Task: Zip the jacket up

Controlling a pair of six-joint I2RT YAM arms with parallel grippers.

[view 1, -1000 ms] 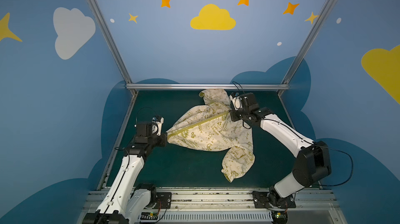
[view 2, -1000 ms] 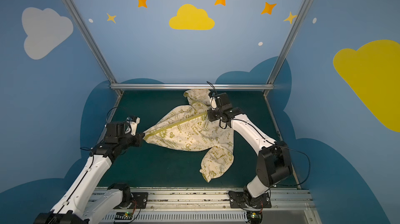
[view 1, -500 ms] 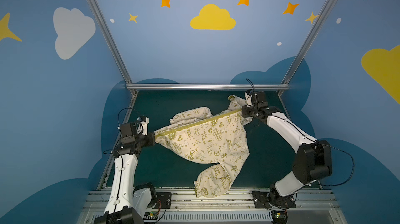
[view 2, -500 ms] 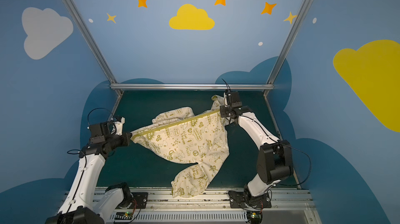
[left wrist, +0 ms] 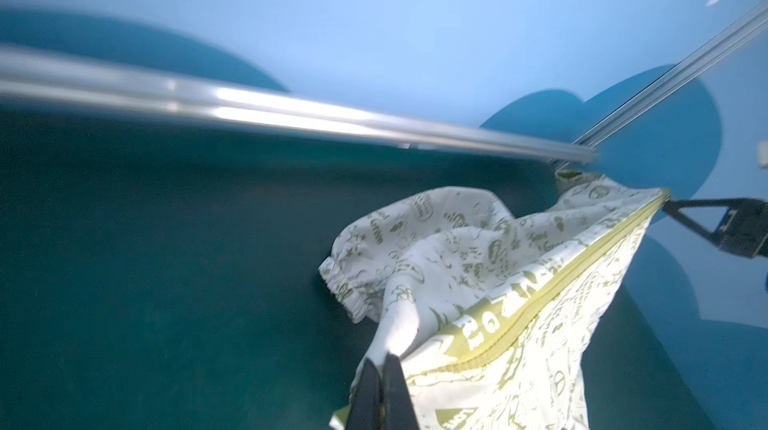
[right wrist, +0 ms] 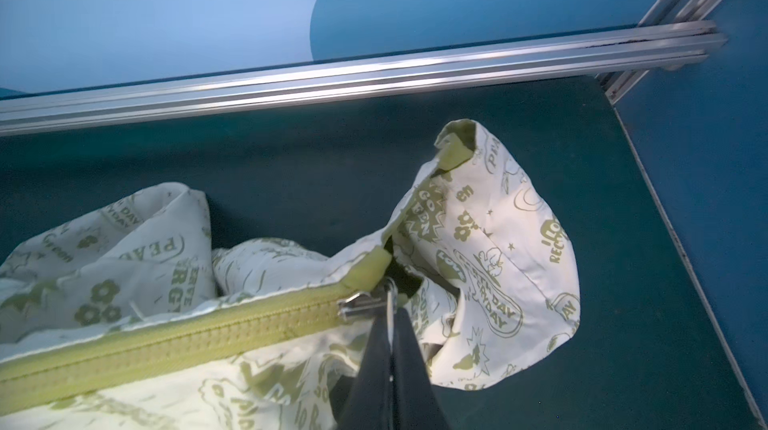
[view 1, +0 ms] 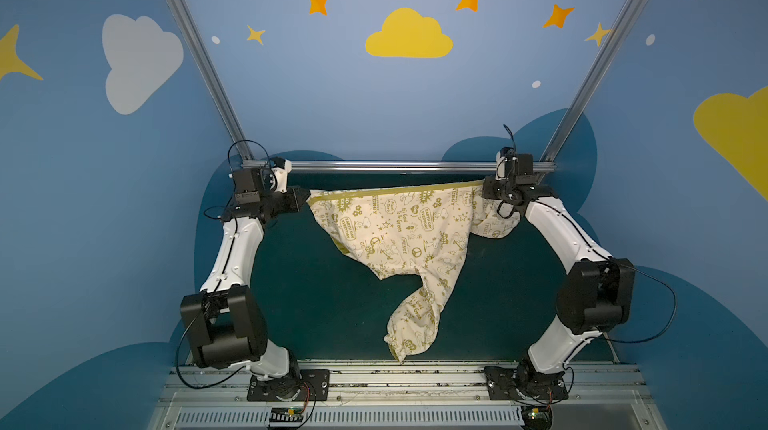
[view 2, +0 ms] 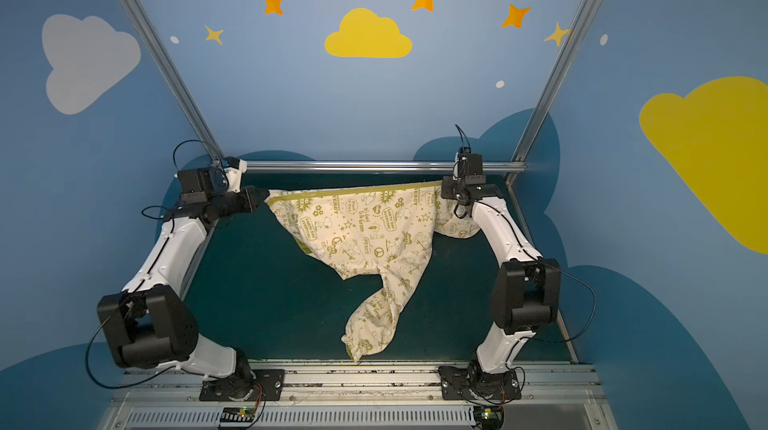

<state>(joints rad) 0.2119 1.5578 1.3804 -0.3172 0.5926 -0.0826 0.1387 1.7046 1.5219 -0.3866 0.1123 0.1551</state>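
Top views: left gripper (view 1: 305,199) was clamped on the hem end of the jacket (view 1: 399,232). Over the last second both arms had swung apart toward the back rail (view 1: 395,166), stretching the zipper (view 1: 395,193) taut above the mat (view 1: 311,303). Right gripper (view 1: 484,193) pinched the slider (right wrist: 357,307) at the collar end; zip judged essentially closed.

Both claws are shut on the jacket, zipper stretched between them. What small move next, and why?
Probably lower the left claw and right claw together, laying the jacket flat on the mat. The zipper looks closed up to the slider at the collar end, which the right claw grips.
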